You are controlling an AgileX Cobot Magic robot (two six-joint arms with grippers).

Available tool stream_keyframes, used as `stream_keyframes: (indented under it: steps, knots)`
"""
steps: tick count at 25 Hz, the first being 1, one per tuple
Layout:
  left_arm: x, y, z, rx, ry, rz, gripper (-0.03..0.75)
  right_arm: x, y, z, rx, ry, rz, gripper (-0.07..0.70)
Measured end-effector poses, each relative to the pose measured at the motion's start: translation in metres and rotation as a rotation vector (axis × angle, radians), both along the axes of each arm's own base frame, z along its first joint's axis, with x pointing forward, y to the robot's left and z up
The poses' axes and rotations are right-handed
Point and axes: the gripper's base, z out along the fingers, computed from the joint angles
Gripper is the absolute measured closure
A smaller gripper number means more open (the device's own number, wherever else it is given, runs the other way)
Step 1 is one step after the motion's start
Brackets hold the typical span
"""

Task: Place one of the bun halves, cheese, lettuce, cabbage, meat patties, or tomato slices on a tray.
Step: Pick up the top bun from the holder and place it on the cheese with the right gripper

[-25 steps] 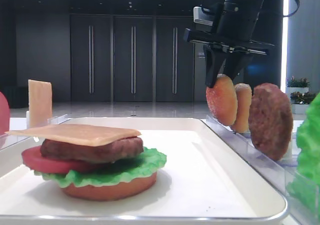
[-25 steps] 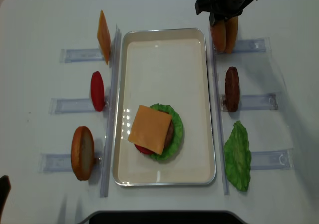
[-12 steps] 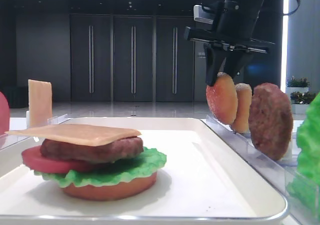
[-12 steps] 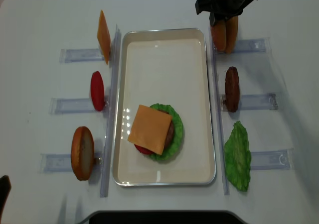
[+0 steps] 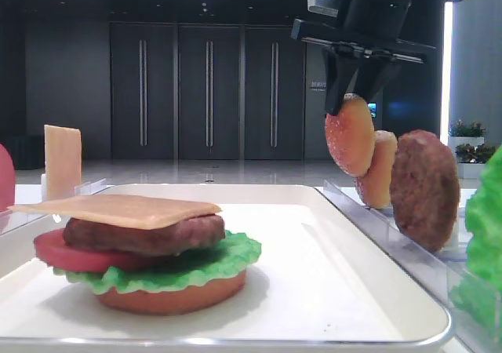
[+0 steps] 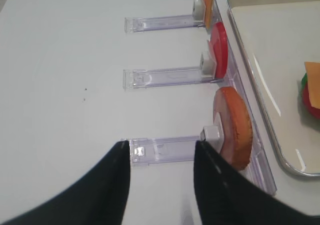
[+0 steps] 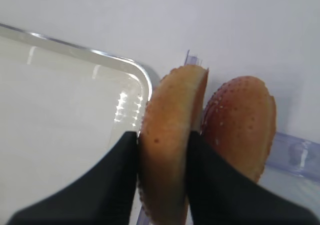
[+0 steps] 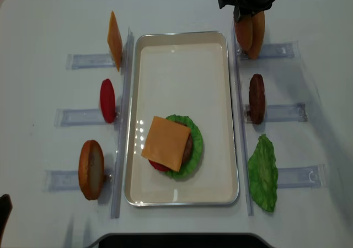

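- On the white tray [image 8: 182,55], toward its near end, a part-built burger already sits: a flat bun base [image 5: 172,294] at the bottom, then lettuce [image 5: 223,260], a tomato slice [image 5: 67,252], a meat patty [image 5: 145,234] and a square of cheese [image 8: 165,143] on top.
- At the far right corner, just outside the tray rim, the right gripper [image 5: 354,94] has its jaws pinched closed on the upper edge of a domed bun top [image 5: 350,135]. The bun hangs upright and looks lifted clear of its clear rack [image 8: 276,50].
- A second bun top [image 5: 378,169] stands in that rack just behind the held one, close to it; whether they touch I cannot tell.
- Spare pieces wait in the side racks: a patty [image 8: 256,98] and a lettuce leaf [image 8: 263,173] on the right, a cheese slice [image 8: 114,40], a tomato slice [image 8: 107,100] and a bun half [image 8: 91,168] on the left.
- The left gripper [image 6: 161,175] hangs over the bare table beside the left racks, jaws apart, holding nothing.
- My judgement: the pick is done; what remains is carrying the bun over the tray, setting it down, most likely on the cheese, and letting go.
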Motion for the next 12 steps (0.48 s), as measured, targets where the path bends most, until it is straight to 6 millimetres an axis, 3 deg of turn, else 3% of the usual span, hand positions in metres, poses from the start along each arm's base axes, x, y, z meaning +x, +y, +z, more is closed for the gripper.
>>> stream_keyframes:
  steps: [12]
  knots:
    - [0.0, 0.0, 0.0, -0.001, 0.0, 0.0, 0.388, -0.025, -0.01, 0.051, 0.01, -0.039, -0.006, 0.419]
